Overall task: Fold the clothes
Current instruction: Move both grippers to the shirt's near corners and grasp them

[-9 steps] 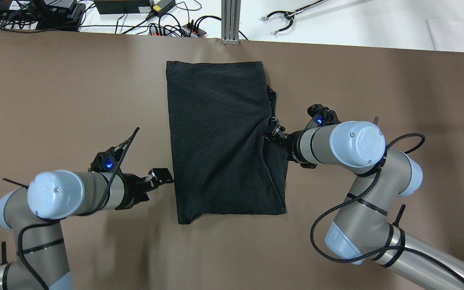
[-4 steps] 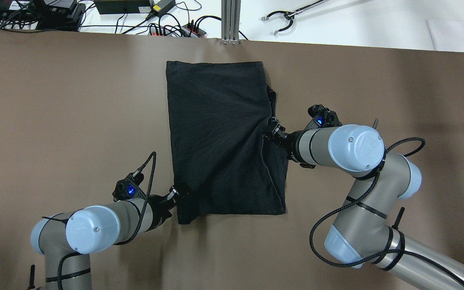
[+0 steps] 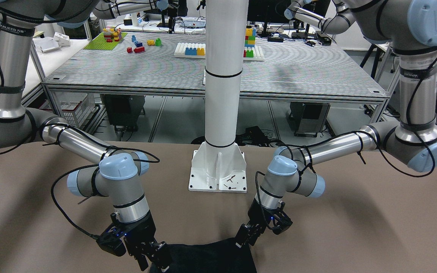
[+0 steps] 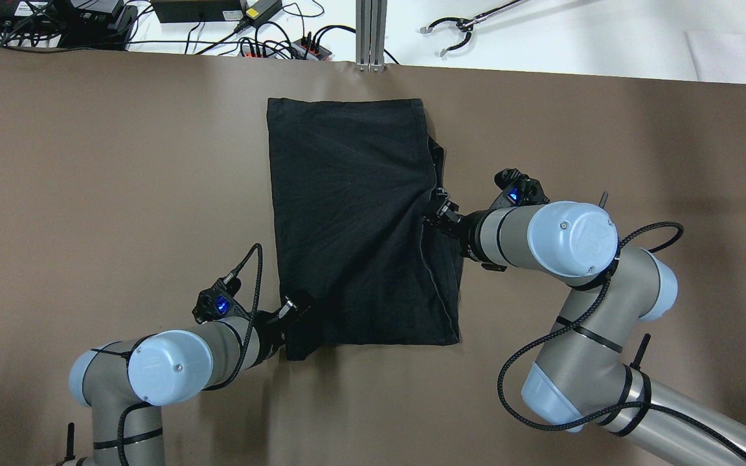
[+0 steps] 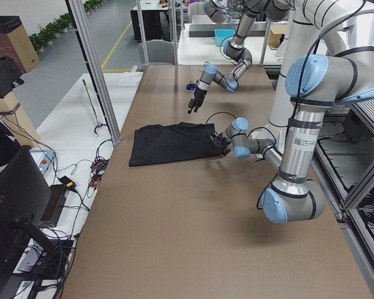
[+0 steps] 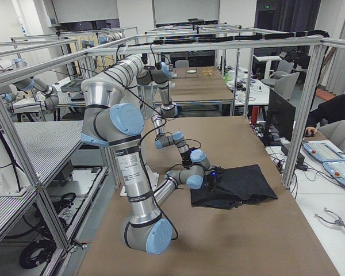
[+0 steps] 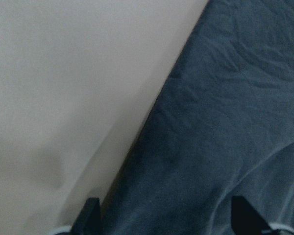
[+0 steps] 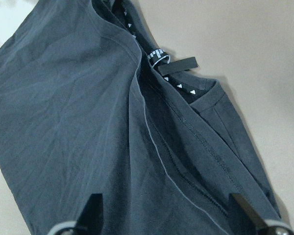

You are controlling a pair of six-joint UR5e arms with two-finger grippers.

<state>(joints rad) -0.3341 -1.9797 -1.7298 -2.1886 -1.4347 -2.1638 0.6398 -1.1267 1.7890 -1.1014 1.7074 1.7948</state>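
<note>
The black clothes [image 4: 353,226] lie flat on the brown table, roughly rectangular, with a folded layer and the collar along the right side. My left gripper [image 4: 296,313] is open at the cloth's near left corner; the left wrist view shows its fingertips [image 7: 90,215] spread across the cloth's edge [image 7: 220,122]. My right gripper [image 4: 439,215] is open at the middle of the right edge; the right wrist view shows its fingertips [image 8: 90,208] spread above the collar and label [image 8: 179,66]. In the front-facing view the left gripper is low at the cloth [image 3: 211,258], the right one higher above it.
The white pillar's base plate [image 3: 217,170] stands at the robot's side of the table. Cables and power strips [image 4: 269,42] and a grabber tool [image 4: 454,29] lie beyond the far edge. An operator [image 6: 340,109] sits at the far right.
My left arm has swung from the middle of the cloth's left edge toward me, to its near left corner. The right arm has barely moved.
</note>
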